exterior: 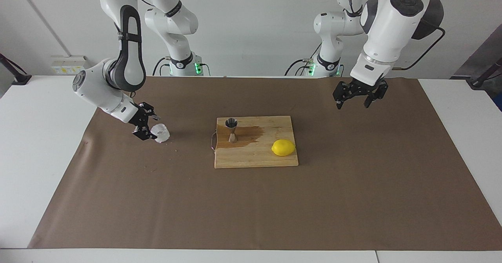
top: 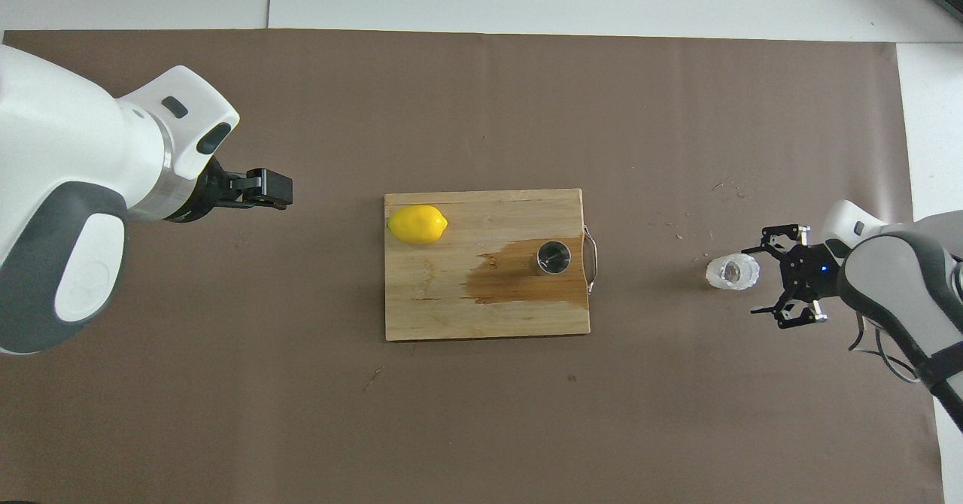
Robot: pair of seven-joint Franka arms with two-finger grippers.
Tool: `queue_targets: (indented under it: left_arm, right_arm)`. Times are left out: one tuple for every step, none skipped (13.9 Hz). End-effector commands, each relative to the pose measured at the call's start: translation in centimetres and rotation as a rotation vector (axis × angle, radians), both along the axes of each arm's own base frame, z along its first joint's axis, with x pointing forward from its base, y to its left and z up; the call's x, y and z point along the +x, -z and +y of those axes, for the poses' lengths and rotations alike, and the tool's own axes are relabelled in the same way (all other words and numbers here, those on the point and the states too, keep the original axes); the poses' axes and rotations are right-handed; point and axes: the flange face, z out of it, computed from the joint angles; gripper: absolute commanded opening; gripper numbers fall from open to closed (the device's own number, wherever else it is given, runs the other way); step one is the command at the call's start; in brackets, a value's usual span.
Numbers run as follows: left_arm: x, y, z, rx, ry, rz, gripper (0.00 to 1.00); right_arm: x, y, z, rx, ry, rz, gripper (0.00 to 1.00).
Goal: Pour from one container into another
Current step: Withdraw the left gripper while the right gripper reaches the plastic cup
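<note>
The whitish crinkled plastic cup stands on the brown paper toward the right arm's end of the table; it also shows in the overhead view. My right gripper is low beside it, open, with its fingertips at the cup's side; I cannot tell whether they touch it. The steel jigger stands upright on the wooden cutting board, at the edge toward the right arm. My left gripper is open and empty, raised over the paper toward the left arm's end.
A yellow lemon lies on the board's corner toward the left arm. A dark wet stain spreads over the board beside the jigger. The board has a metal handle. Brown paper covers the table.
</note>
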Motion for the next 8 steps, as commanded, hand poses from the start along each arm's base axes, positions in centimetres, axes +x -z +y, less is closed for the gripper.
queue_targets:
  left_arm:
    - [0.2, -1.5, 3.6, 0.024, 0.030, 0.023, 1.00]
    - [0.2, -1.5, 4.6, 0.025, 0.018, 0.031, 1.00]
    - [0.4, -1.6, 5.7, 0.025, 0.002, 0.034, 1.00]
    - [0.4, -1.7, 6.9, 0.026, -0.005, 0.042, 1.00]
    - [0.4, -2.6, 7.2, 0.024, 0.009, 0.035, 1.00]
    - [0.2, -3.7, 7.5, 0.023, 0.015, 0.049, 1.00]
    - [0.0, -4.9, 7.5, 0.022, 0.014, 0.062, 1.00]
    - [-0.1, -5.7, 7.6, 0.024, 0.013, 0.065, 1.00]
  right_arm:
    - [-0.6, 1.6, 0.0, 0.040, -0.007, -0.027, 1.00]
    - [-0.8, 1.9, 0.0, 0.054, -0.009, -0.036, 1.00]
    - [-0.8, 2.0, 0.1, 0.062, -0.020, -0.044, 1.00]
    - [-0.8, 2.0, 0.1, 0.067, -0.018, -0.043, 1.00]
    - [-0.8, 1.9, 0.2, 0.079, -0.004, -0.045, 1.00]
    - [-0.9, 2.0, 0.3, 0.086, 0.001, -0.045, 1.00]
    - [-0.9, 2.0, 0.2, 0.093, 0.001, -0.053, 1.00]
    - [-1.0, 2.0, -0.1, 0.113, 0.004, -0.067, 0.85]
